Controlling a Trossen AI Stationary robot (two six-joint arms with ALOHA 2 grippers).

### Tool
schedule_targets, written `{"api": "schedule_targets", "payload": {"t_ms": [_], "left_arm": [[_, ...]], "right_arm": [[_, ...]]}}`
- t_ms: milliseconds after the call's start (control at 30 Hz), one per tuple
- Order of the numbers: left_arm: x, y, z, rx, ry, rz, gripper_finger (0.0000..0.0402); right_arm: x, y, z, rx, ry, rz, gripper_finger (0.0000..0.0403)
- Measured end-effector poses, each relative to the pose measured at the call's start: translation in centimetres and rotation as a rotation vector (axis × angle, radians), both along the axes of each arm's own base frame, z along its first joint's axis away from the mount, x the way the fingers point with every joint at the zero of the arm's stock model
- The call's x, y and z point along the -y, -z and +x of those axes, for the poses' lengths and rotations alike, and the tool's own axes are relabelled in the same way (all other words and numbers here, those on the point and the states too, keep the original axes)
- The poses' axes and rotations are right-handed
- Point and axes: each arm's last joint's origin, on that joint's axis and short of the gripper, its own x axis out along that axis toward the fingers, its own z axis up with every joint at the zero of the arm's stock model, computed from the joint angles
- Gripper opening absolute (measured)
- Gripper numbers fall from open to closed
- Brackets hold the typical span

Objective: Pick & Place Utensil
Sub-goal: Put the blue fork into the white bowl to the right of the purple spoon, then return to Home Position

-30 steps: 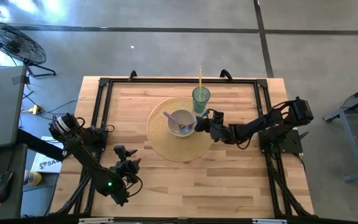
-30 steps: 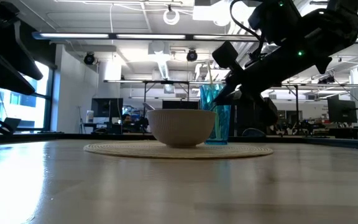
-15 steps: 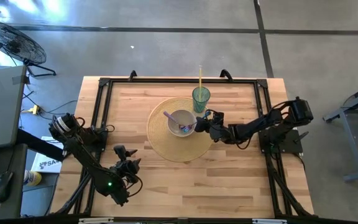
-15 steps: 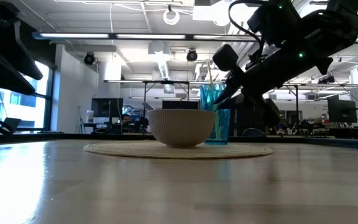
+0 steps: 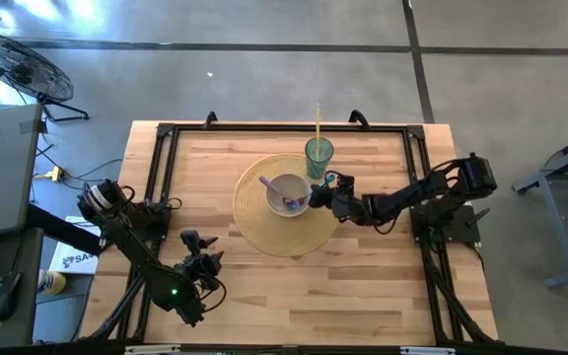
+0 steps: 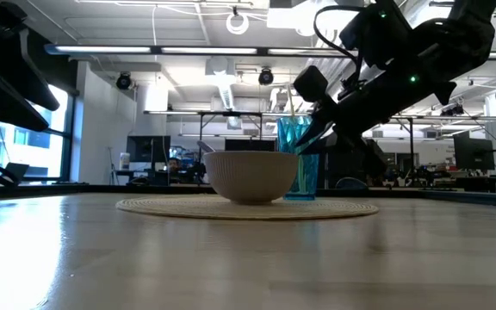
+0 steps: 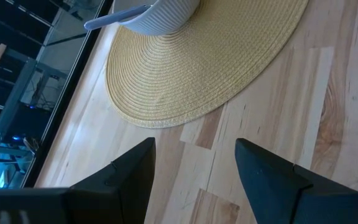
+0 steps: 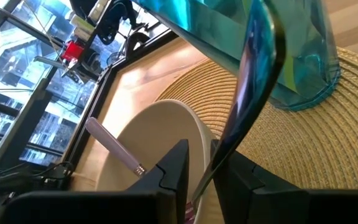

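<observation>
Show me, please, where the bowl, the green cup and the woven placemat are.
bowl [image 5: 288, 193]: high view, inside of the bowl.
green cup [image 5: 319, 154]: high view, its open mouth.
woven placemat [image 5: 286, 237]: high view, bare part near the table's front.

We can find only one piece of text in these views. In the high view, a white box [image 5: 67, 258] stands on the floor beside the left edge of the table [image 5: 363, 276], and it carries dark letters that we read as "SA"; the rest of the word is too small and blurred to read. We cannot read any other label, brand or number.
</observation>
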Motion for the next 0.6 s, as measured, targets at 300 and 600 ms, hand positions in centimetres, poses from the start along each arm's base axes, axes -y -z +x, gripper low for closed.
{"api": "schedule_targets", "payload": {"t_ms": [300, 600], "left_arm": [[0.00, 0.00, -0.01, -0.001, 0.000, 0.000, 0.0215], [-0.01, -0.01, -0.01, -0.002, 0.000, 0.000, 0.0215]], "right_arm": [[0.45, 0.32, -0.11, -0.035, -0.015, 0.021, 0.0073], [0.68, 0.37, -0.17, -0.047, -0.005, 0.012, 0.0114]]}}
